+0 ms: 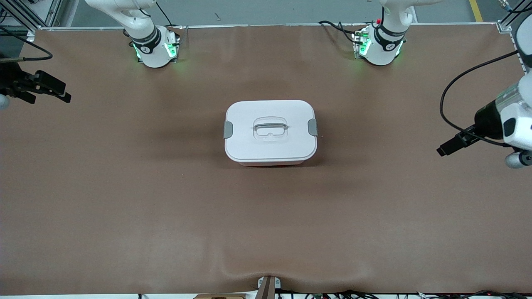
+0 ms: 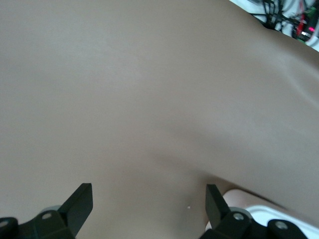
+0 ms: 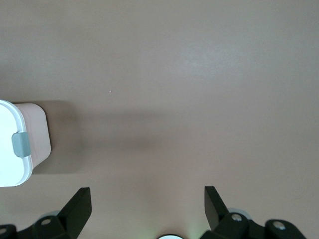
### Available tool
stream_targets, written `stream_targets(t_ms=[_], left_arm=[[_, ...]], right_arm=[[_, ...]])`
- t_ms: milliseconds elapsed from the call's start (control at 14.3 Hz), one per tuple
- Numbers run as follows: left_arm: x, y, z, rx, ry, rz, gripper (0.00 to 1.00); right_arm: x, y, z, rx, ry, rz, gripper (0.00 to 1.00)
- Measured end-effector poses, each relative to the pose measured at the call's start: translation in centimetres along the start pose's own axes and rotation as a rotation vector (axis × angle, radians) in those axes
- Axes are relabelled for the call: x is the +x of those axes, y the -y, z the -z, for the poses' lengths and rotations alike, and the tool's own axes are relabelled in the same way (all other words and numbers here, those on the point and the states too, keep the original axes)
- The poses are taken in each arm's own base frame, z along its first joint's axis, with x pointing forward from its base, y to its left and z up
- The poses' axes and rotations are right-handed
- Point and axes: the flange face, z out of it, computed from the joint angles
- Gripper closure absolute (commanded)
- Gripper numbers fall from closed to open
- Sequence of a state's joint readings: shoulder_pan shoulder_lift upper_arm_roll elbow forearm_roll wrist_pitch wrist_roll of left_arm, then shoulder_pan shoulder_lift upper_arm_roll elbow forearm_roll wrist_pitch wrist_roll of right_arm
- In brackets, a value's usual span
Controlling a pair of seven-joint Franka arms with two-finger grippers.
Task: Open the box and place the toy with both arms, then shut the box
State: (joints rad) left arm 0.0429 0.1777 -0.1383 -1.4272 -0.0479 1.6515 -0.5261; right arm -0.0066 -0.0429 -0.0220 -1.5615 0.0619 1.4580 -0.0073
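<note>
The table (image 1: 124, 216) is covered in a brown, matte sheet that looks like soft leatherette, and near the front camera's edge it rises in a low wrinkle (image 1: 266, 272). No toy shows anywhere on it.

Farther in, at the middle of the table, stands the box (image 1: 270, 132): a rounded rectangle of smooth white plastic with a pale pinkish body under the lid (image 1: 270, 124). The lid lies flat on it. A grey clip (image 1: 228, 129) sits at the end toward the right arm and another grey clip (image 1: 313, 127) at the end toward the left arm, and both lie against the sides as if latched. A folded grey handle (image 1: 270, 126) rests in a recess on top. This fits a box waiting to be opened or one shut again with the toy inside; the pictures cannot say which.

The right gripper (image 3: 147, 204) hangs over bare table at the right arm's end, fingers wide apart and holding nothing. The left gripper (image 2: 149, 201) hangs over bare table at the left arm's end, fingers likewise spread and holding nothing. Both are well away from the box.

Farthest off, the two white arm bases (image 1: 156, 47) stand along the table's edge.

If the lid has to come off, the risks I see come from the plastic. It is slick and hard, so a fingertip could slide off a small clip. Freeing only one clip and pulling could tilt or drag the light box across the sheet. The handle lies flush in its recess, so catching it cleanly may be awkward.
</note>
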Motion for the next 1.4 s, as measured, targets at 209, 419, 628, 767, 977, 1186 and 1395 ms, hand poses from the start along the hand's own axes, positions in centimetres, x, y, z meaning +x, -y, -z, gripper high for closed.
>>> stream_targets(t_ms=[209, 419, 628, 767, 977, 1186, 1395], left_arm=[[-0.7, 1.5, 1.7, 0.008, 0.014, -0.077, 0.00], [-2.9, 2.1, 4.2, 0.024, 0.037, -0.120, 0.00], [-4.8, 2.8, 6.9, 0.023, 0.023, -0.200, 0.00], [-5.6, 3.8, 8.3, 0.028, 0.023, -0.228, 0.00], [-5.8, 5.5, 9.6, 0.027, 0.014, -0.279, 0.00], [-5.6, 6.5, 9.8, 0.027, 0.017, -0.397, 0.00], [-5.4, 6.8, 9.1, 0.038, 0.030, -0.408, 0.00]], right_arm=[[0.0, 0.0, 0.0, 0.000, 0.000, 0.000, 0.00], [0.0, 0.0, 0.0, 0.000, 0.000, 0.000, 0.00], [0.0, 0.0, 0.0, 0.000, 0.000, 0.000, 0.00], [0.0, 0.0, 0.0, 0.000, 0.000, 0.000, 0.00], [0.0, 0.0, 0.0, 0.000, 0.000, 0.000, 0.00], [0.0, 0.0, 0.0, 0.000, 0.001, 0.000, 0.00], [0.0, 0.0, 0.0, 0.000, 0.001, 0.000, 0.00]])
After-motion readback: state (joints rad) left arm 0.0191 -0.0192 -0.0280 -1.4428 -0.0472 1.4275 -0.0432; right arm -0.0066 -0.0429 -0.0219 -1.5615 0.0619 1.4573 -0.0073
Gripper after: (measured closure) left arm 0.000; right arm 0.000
